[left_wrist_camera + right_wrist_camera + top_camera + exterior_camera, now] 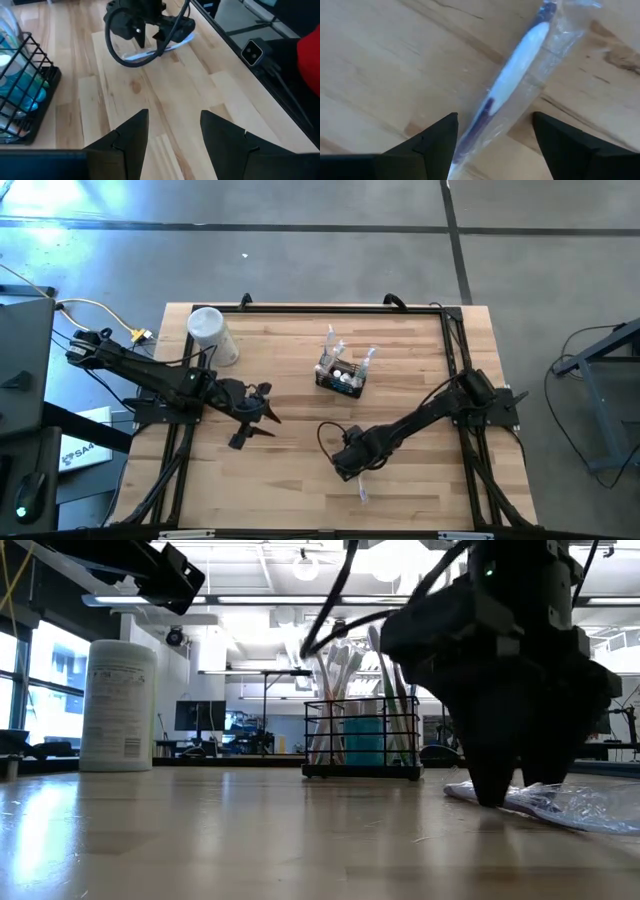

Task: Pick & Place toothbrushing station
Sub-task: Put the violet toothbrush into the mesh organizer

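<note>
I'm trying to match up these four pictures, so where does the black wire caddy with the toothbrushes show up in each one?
High view: the caddy sits right of centre, toward the table's far edge.
Low view: the caddy stands mid-picture, on the table.
Left wrist view: its corner shows at the left edge.
Right wrist view: not in it.
Shared landmark: the wrapped toothbrush under the right pincer, seen in all four.

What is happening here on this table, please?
The right hand is down at the table with its fingers open on either side of a toothbrush in clear wrapping, which lies flat on the wood and is not gripped yet. The black wire caddy, already holding several toothbrushes, stands farther back near the middle of the table. The left hand waits open above bare wood, holding nothing. A white cylindrical container stands at the far left.
</note>
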Motion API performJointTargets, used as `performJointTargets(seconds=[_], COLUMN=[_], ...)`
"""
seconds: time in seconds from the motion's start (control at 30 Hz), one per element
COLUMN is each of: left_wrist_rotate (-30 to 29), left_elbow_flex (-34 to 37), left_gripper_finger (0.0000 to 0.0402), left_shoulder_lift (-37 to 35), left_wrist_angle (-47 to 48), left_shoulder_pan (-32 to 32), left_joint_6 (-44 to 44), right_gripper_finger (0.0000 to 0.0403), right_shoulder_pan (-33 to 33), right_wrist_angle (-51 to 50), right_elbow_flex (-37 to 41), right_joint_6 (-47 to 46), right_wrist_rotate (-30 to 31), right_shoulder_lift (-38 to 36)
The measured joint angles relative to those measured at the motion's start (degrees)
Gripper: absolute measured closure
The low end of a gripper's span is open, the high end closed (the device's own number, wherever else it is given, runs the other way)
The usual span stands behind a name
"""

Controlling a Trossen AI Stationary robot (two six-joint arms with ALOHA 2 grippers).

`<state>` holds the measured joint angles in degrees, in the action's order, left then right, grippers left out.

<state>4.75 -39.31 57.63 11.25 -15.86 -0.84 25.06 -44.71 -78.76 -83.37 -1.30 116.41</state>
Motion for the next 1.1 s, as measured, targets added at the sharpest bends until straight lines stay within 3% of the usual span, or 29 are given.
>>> performJointTargets(seconds=[0.17, 0.3, 0.4, 0.6, 0.63, 0.9, 1.1], left_wrist_rotate=[0.0, 0.0, -1.3, -1.4, -1.3, -1.3, -2.1], left_elbow_flex=[0.7, 2.2, 4.0, 6.2, 6.3, 7.8, 8.0], left_gripper_finger=[0.0222, 0.0222, 0.0222, 0.0222, 0.0222, 0.0222, 0.0222], left_shoulder_lift=[0.6, 0.8, 0.9, 0.9, 0.9, 0.9, 1.6], left_wrist_angle=[-1.6, -2.4, -2.9, -4.5, -4.6, -9.8, -13.2], left_shoulder_pan=[0.0, 0.1, 0.1, 0.1, 0.1, 0.1, 0.1], left_joint_6=[-0.2, -0.4, -0.1, 3.3, 4.0, 8.9, 12.1], right_gripper_finger=[0.0152, 0.0176, 0.0223, 0.0373, 0.0383, 0.0391, 0.0391], right_shoulder_pan=[-0.1, -0.2, -0.1, 0.4, 0.5, 3.6, 7.3], right_wrist_angle=[-0.8, -2.0, -2.4, -4.1, -4.6, -13.9, -28.5], right_elbow_flex=[-0.4, -0.6, -0.4, -0.1, -0.1, -3.5, -11.5], right_joint_6=[2.2, 4.1, 5.0, 6.6, 7.3, 12.9, 18.3], right_wrist_rotate=[0.7, 0.3, 0.8, 0.7, 0.4, 8.0, 22.4], right_shoulder_lift=[3.5, 4.4, 4.2, 3.7, 3.7, 3.0, 1.3])
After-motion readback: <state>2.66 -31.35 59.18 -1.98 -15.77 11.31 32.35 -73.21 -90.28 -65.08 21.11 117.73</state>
